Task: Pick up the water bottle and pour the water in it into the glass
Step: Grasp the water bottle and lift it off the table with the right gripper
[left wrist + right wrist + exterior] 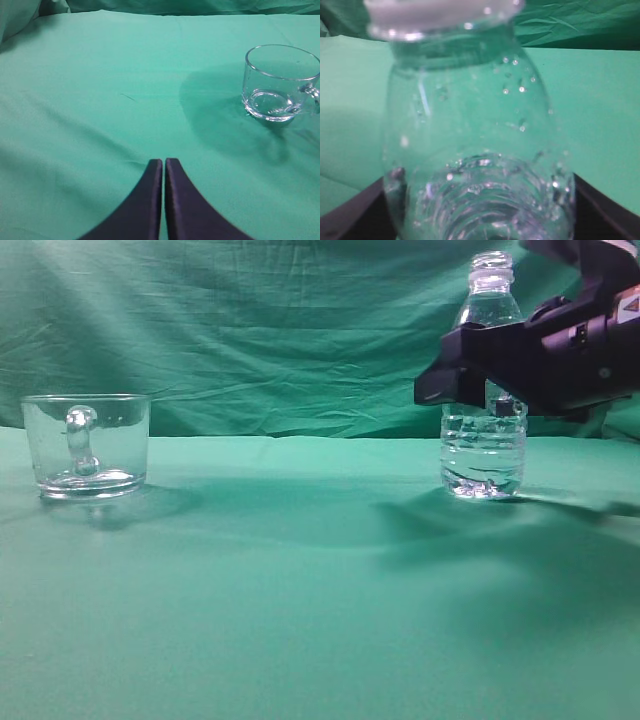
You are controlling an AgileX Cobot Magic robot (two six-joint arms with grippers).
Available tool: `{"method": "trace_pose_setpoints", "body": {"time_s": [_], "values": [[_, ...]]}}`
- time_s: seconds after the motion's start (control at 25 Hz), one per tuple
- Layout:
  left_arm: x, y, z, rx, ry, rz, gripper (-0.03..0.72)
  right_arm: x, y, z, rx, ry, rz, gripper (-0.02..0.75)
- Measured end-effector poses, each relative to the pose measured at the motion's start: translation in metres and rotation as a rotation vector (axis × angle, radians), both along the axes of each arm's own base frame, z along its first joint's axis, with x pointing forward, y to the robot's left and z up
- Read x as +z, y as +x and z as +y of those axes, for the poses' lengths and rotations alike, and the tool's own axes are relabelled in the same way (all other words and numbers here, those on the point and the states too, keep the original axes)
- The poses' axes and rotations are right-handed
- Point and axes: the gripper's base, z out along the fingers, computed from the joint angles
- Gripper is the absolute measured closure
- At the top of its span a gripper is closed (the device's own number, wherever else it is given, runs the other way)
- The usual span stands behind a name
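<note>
glass well apart — green cloth

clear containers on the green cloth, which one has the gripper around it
The water bottle, tall and ribbed on the right; the right gripper straddles its middle. The glass mug stands alone on the left, untouched.

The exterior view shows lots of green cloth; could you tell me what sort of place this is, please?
Probably a staged robot test setup, not a home: green cloth covers table and backdrop alike, with only a water bottle, a glass and the right gripper.
</note>
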Motion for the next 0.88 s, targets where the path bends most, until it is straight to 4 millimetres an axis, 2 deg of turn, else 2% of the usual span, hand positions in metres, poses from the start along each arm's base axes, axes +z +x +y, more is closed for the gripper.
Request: {"method": "trace_pose_setpoints", "body": {"time_s": [0.24, 0.28, 0.48, 0.56, 0.6, 0.64, 0.88], "values": [[0.0, 0.0, 0.0, 0.0, 0.0, 0.0, 0.688, -0.0046, 0.0027, 0.0009, 0.009, -0.035, -0.008, 0.19], [0.0, 0.0, 0.0, 0.0, 0.0, 0.0, 0.688, -0.0046, 0.0027, 0.0009, 0.012, -0.047, -0.015, 0.243], [0.0, 0.0, 0.0, 0.0, 0.0, 0.0, 0.688, -0.0043, 0.0031, 0.001, 0.021, -0.076, -0.033, 0.409], [0.0, 0.0, 0.0, 0.0, 0.0, 0.0, 0.688, -0.0044, 0.0031, 0.001, 0.022, -0.08, -0.034, 0.467], [0.0, 0.0, 0.0, 0.0, 0.0, 0.0, 0.688, -0.0044, 0.0031, 0.001, 0.022, -0.08, -0.034, 0.456], [0.0, 0.0, 0.0, 0.0, 0.0, 0.0, 0.688, -0.0052, 0.003, 0.0009, 0.022, -0.082, -0.03, 0.503], [0.0, 0.0, 0.0, 0.0, 0.0, 0.0, 0.688, -0.0048, 0.0028, 0.0012, 0.026, -0.083, -0.03, 0.503]]}}
